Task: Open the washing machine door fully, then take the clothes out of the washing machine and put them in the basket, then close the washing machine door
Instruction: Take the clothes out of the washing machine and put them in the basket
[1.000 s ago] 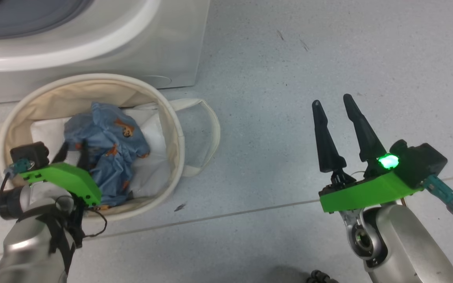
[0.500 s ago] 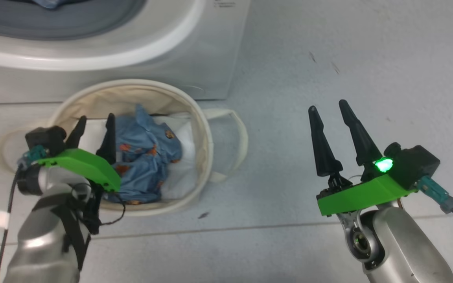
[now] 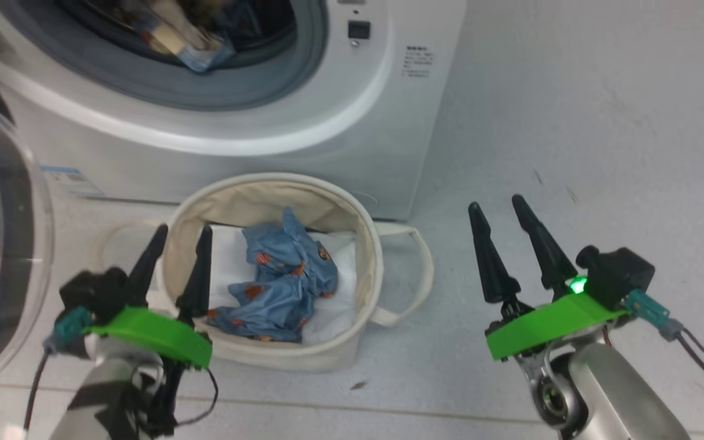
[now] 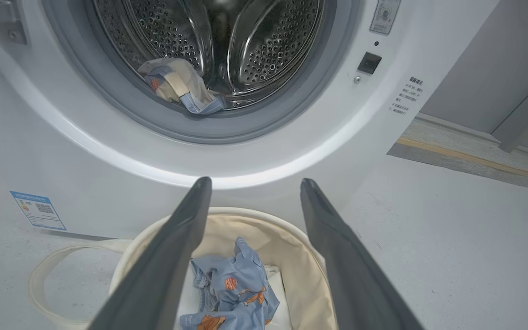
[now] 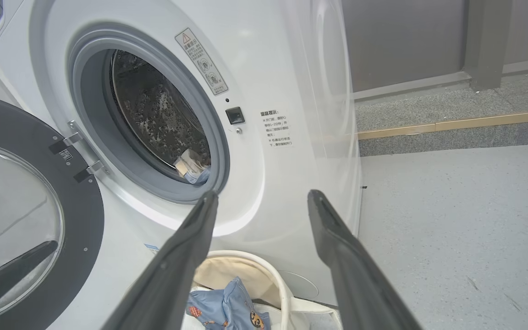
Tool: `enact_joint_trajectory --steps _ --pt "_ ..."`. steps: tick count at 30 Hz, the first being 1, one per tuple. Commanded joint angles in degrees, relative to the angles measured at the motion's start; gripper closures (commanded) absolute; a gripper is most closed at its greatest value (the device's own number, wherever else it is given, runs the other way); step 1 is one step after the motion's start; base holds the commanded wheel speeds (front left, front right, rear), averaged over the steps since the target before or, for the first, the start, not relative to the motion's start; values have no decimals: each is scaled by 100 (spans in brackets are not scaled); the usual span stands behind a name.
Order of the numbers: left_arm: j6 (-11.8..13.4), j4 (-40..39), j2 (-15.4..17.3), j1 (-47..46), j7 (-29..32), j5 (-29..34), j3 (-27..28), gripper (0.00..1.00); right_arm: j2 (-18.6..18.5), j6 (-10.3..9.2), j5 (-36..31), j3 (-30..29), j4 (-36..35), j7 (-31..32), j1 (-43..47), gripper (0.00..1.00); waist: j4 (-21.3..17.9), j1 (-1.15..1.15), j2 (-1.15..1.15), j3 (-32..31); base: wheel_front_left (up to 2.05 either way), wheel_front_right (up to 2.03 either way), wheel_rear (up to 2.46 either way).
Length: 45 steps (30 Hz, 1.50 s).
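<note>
Head view: the left gripper (image 3: 184, 228) hovers at the near-left rim of the basket (image 3: 303, 357), its two dark fingers spread and empty; whether they touch the rim cannot be told. The right gripper (image 3: 495, 203) hangs over bare floor (image 3: 602, 122) to the basket's right, fingers also spread, holding nothing, well apart from everything. One crumpled blue garment (image 3: 285, 287) lies in the basket, which stands just in front of the washing machine (image 3: 340, 140). The washing machine door (image 3: 3, 244) is swung open at the left edge.

Left wrist view: the two fingers stand wide apart with nothing between them. Beyond them, one cream-and-blue bundle (image 4: 181, 85) rests at the drum's front lip against the grey gasket.

Right wrist view: two parted fingers, empty. The door hangs open on two hinges left of the porthole; open floor stretches right of the machine.
</note>
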Motion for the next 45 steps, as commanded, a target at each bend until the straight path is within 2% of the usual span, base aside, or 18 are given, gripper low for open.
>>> enact_joint_trajectory --steps 1,9,18,34,40,45 --pt "-31 -361 217 92 -67 103 222 0 -17 42 46 104 -104 -69 118 0 202 0 0 -275 0 0 0" --pt "79 -1329 258 882 -67 325 364 0 -39 42 -39 205 230 31 265 0 266 0 0 -548 0 0 0" --pt "270 -1760 235 1195 -28 310 380 0 15 42 -88 200 199 30 286 0 312 0 0 -546 0 0 0" --pt "390 -1896 187 1114 6 231 348 0 16 42 -126 195 66 43 259 0 279 0 0 -440 0 0 0" --pt "461 -1685 142 637 18 140 454 0 16 42 -119 241 4 50 241 0 195 0 0 -337 0 0 0" --pt "403 -1180 154 -21 89 83 467 0 6 42 -127 321 -77 55 177 0 11 0 0 -158 0 0 0"
